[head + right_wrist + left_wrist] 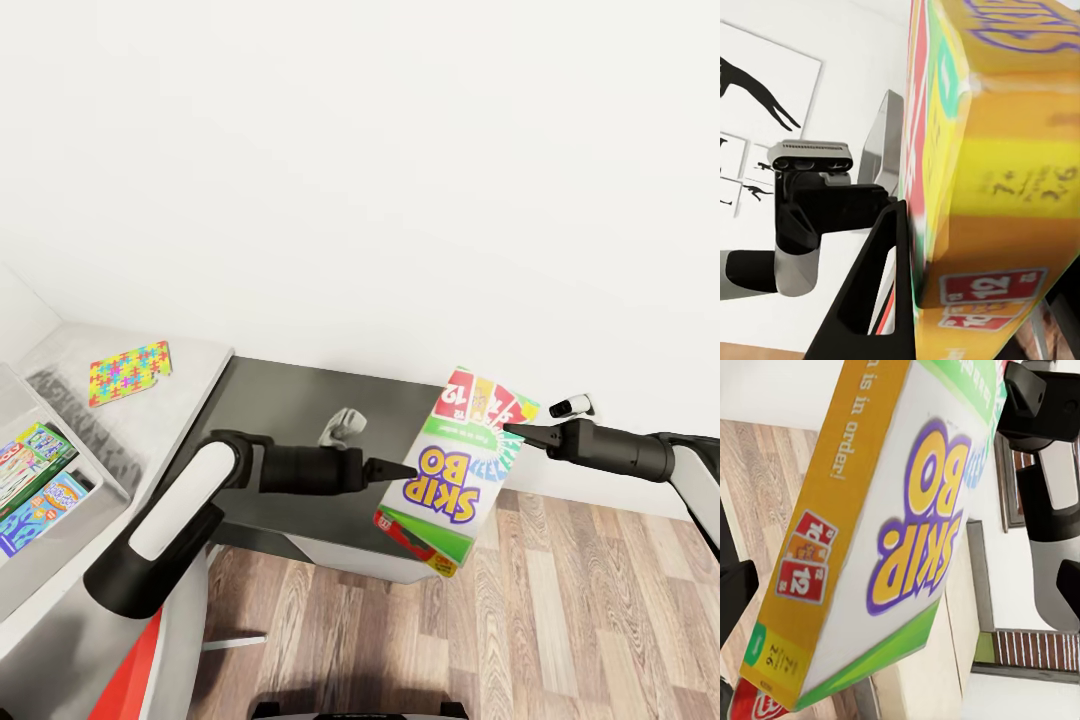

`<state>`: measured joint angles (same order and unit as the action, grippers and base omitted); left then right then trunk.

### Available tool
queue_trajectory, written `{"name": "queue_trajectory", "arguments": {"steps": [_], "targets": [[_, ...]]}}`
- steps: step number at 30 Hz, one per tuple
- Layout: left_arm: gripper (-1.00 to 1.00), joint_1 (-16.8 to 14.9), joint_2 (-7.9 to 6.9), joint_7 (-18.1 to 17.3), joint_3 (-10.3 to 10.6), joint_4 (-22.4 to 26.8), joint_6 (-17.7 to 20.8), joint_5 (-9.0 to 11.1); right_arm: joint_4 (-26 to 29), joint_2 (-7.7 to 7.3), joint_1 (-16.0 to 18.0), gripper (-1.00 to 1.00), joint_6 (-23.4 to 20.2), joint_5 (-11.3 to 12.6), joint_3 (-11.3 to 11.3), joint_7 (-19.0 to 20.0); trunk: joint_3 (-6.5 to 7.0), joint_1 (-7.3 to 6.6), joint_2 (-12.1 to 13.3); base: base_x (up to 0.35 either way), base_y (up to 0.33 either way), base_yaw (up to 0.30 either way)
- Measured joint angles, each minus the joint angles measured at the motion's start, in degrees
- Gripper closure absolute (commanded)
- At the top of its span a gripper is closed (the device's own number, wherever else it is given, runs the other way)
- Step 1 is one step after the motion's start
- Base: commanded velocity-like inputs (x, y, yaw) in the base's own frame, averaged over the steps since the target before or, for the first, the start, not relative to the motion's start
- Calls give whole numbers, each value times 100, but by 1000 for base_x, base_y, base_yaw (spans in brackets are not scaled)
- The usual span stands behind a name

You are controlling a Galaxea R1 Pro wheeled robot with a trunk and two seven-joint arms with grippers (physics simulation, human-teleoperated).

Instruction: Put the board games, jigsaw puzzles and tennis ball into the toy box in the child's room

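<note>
The white-green SKIP-BO board game (460, 470) hangs in the air over the front corner of a dark cabinet, between my two arms. My right gripper (512, 430) is shut on its far end, and one finger (870, 300) lies flat against the box (1005, 172). My left gripper (405, 470) stands open at the box's near edge, with the box (915, 525) close in front of it. A red edge (398, 528) shows under the box; I cannot tell if it is a second box. At far left, the toy box (85, 445) holds a blue cartoon box (45, 510) and another printed box (30, 455). A jigsaw puzzle (130, 372) lies on the table (195, 355).
The dark grey cabinet (290, 420) stands lower than the table, against the white wall, with nothing on it. Wood-plank floor (560, 620) lies open to the right and front. Black silhouette pictures (757, 90) hang on a wall.
</note>
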<state>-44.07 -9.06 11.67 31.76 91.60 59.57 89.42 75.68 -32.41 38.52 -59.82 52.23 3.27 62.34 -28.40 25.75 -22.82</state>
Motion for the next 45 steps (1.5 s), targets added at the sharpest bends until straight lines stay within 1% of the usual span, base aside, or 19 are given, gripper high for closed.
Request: {"name": "queue_trajectory", "arguments": {"steps": [10, 15, 24, 45], "targets": [[-100, 1, 21, -2, 16, -30, -6, -15, 2, -58, -6, 100, -1, 28, 4, 19, 0, 0, 0, 0, 0, 0], [-100, 1, 28, -2, 22, -36, -7, -18, 3, -82, -8, 100, -4, 106, 11, 169, 0, 0, 0, 0, 0, 0], [-100, 1, 37, -2, 30, -40, -8, -19, 2, -97, -9, 100, 0, 137, 27, 387, 0, 0, 0, 0, 0, 0], [-100, 1, 49, -7, 34, -36, -8, -15, 14, -93, -17, 100, 2, 145, 37, 457, 0, 0, 0, 0, 0, 0]]}}
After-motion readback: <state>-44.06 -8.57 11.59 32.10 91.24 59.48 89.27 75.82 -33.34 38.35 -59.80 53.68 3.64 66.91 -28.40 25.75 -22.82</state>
